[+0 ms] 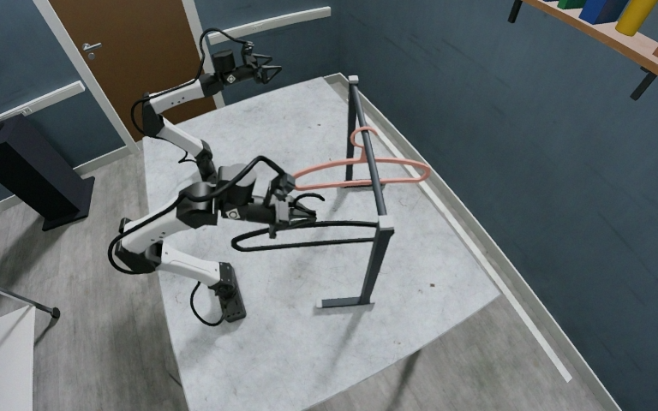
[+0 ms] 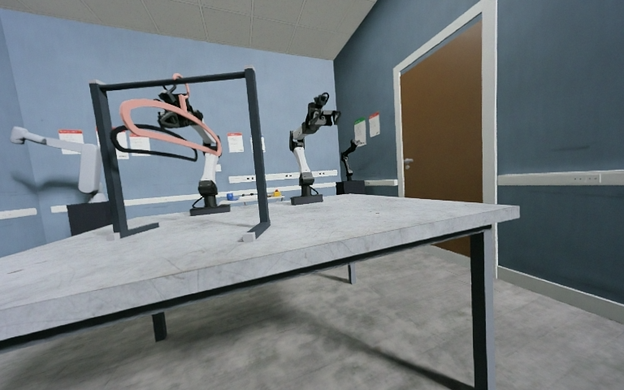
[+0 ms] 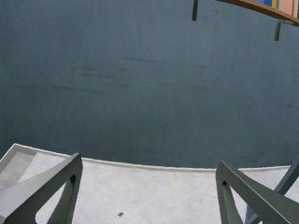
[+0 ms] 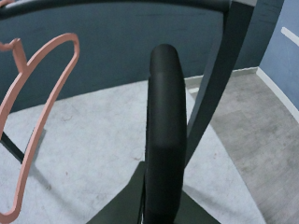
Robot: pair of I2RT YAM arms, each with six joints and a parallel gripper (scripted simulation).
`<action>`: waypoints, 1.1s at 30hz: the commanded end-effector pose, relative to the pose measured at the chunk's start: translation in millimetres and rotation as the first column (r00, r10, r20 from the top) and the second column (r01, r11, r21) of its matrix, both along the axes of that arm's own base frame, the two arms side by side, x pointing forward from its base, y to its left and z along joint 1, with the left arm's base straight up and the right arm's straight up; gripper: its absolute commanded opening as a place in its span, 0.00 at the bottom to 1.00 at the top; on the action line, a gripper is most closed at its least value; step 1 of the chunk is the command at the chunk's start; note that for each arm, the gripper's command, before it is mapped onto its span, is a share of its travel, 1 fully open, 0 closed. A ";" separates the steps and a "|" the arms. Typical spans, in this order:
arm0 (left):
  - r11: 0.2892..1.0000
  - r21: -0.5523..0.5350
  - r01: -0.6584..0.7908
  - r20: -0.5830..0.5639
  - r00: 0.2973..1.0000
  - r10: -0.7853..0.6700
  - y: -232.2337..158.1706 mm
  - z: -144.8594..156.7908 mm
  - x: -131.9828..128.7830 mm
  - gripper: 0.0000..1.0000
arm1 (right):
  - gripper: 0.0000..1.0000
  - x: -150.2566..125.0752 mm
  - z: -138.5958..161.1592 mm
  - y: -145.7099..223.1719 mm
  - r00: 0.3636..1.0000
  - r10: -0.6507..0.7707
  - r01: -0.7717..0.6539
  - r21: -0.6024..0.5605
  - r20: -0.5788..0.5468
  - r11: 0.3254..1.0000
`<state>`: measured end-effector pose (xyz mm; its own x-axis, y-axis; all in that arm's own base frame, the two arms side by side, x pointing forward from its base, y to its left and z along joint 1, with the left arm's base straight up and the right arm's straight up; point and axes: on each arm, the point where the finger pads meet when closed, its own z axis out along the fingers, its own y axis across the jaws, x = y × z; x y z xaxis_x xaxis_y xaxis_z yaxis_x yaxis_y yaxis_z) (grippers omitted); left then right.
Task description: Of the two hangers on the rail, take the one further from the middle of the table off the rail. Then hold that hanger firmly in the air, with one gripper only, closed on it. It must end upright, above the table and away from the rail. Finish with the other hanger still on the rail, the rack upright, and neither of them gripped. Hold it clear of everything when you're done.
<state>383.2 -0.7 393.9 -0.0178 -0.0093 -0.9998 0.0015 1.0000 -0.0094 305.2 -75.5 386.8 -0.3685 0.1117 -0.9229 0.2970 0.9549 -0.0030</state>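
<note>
The black hanger is off the rail, hanging upright in the air below rail height on the robots' side. My right gripper is shut on it just below the hook. The hanger's far end passes behind the near post in the top view; whether they touch cannot be told. The pink hanger hangs by its hook on the rail, with no gripper on it. My left gripper is open and empty, well away from the rack.
The rack's near post stands upright, with its foot on the table. The other post is also upright. The pink hanger's robot-side end is close to my right arm's wrist in the top view. A wall stands behind the rack.
</note>
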 end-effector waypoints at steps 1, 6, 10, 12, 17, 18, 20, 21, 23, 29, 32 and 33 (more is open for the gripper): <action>1.000 0.000 -0.001 0.014 1.000 0.001 0.2 5.3 -1.5 1.00 | 0.01 -11.2 7.5 5.1 0.998 -0.028 0.028 -0.007 0.051 1.000; 1.000 0.000 -0.001 0.014 1.000 0.001 0.2 5.3 -1.5 1.00 | 0.01 -14.5 7.8 7.6 0.999 -0.024 0.025 -0.010 0.047 1.000; 1.000 0.000 -0.001 0.014 1.000 0.001 0.2 5.3 -1.5 1.00 | 0.01 -14.7 7.9 7.6 0.999 -0.025 0.025 -0.010 0.048 1.000; 1.000 0.000 -0.001 0.014 1.000 0.001 0.2 5.3 -1.5 1.00 | 0.01 -14.7 7.9 7.6 0.999 -0.025 0.025 -0.010 0.048 1.000; 1.000 0.000 -0.001 0.014 1.000 0.001 0.2 5.3 -1.5 1.00 | 0.01 -14.7 7.9 7.6 0.999 -0.025 0.025 -0.010 0.048 1.000; 1.000 0.000 -0.001 0.014 1.000 0.001 0.2 5.3 -1.5 1.00 | 0.01 -14.7 7.9 7.6 0.999 -0.025 0.025 -0.010 0.048 1.000; 1.000 0.000 -0.001 0.014 1.000 0.001 0.2 5.3 -1.5 1.00 | 0.01 -14.7 7.9 7.6 0.999 -0.025 0.025 -0.010 0.048 1.000; 1.000 0.000 -0.001 0.014 1.000 0.001 0.2 5.3 -1.5 1.00 | 0.01 -14.7 7.9 7.6 0.999 -0.025 0.025 -0.010 0.048 1.000; 1.000 0.000 -0.001 0.014 1.000 0.001 0.2 5.3 -1.5 1.00 | 0.01 -14.7 7.9 7.6 0.999 -0.025 0.025 -0.010 0.048 1.000; 1.000 0.000 -0.001 0.014 1.000 0.001 0.2 5.3 -1.5 1.00 | 0.01 -14.7 7.9 7.6 0.999 -0.025 0.025 -0.010 0.048 1.000; 1.000 0.000 -0.001 0.014 1.000 0.001 0.2 5.3 -1.5 1.00 | 0.01 -14.7 7.9 7.6 0.999 -0.025 0.025 -0.010 0.048 1.000; 1.000 0.000 -0.001 0.014 1.000 0.001 0.2 5.3 -1.5 1.00 | 0.01 -14.7 7.9 7.6 0.999 -0.025 0.025 -0.010 0.048 1.000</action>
